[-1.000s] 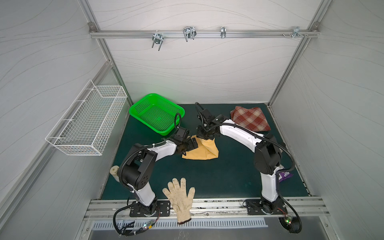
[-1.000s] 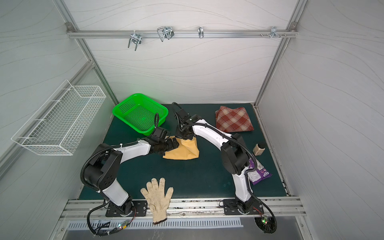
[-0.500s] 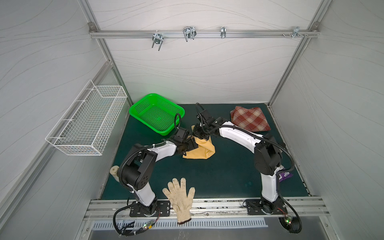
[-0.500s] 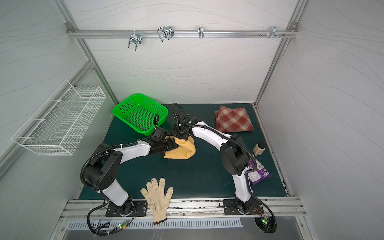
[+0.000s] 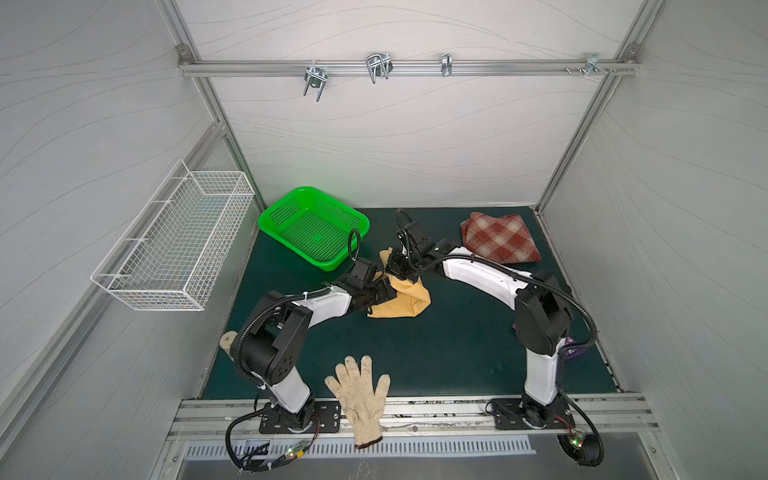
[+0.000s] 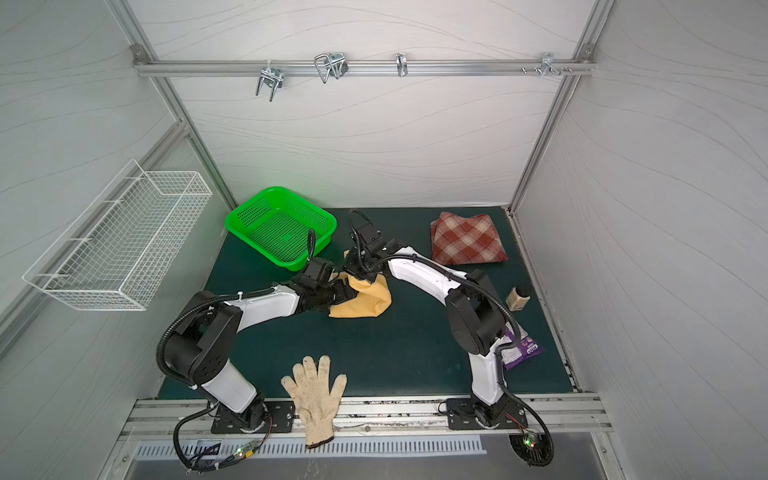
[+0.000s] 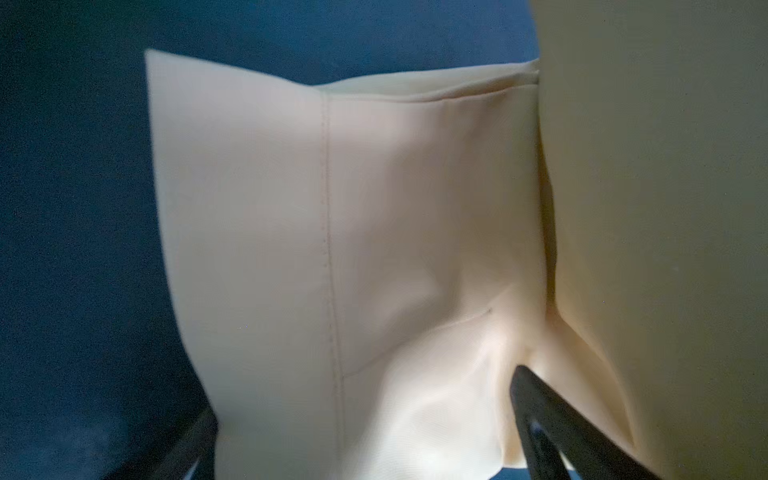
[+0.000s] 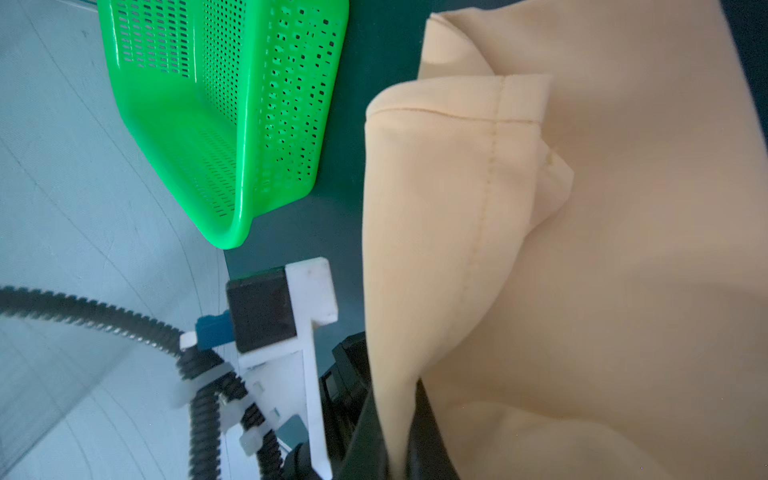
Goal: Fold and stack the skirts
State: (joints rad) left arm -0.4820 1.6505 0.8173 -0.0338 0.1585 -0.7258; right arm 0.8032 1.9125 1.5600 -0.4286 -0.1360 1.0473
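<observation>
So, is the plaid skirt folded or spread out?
Folded: the plaid skirt lies flat as a compact square, with layers showing at its left edge in both top views.

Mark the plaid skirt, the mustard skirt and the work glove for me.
plaid skirt [image 5: 500, 241]: in a top view, middle of the folded cloth.
mustard skirt [image 5: 405, 303]: in a top view, middle of the visible cloth.
work glove [image 6: 313, 401]: in a top view, the palm.

Both top views are bright and evenly lit, edges bowed; wrist views dimmer, the mustard-yellow cloth skirt [image 7: 374, 228] close and blurred.
</observation>
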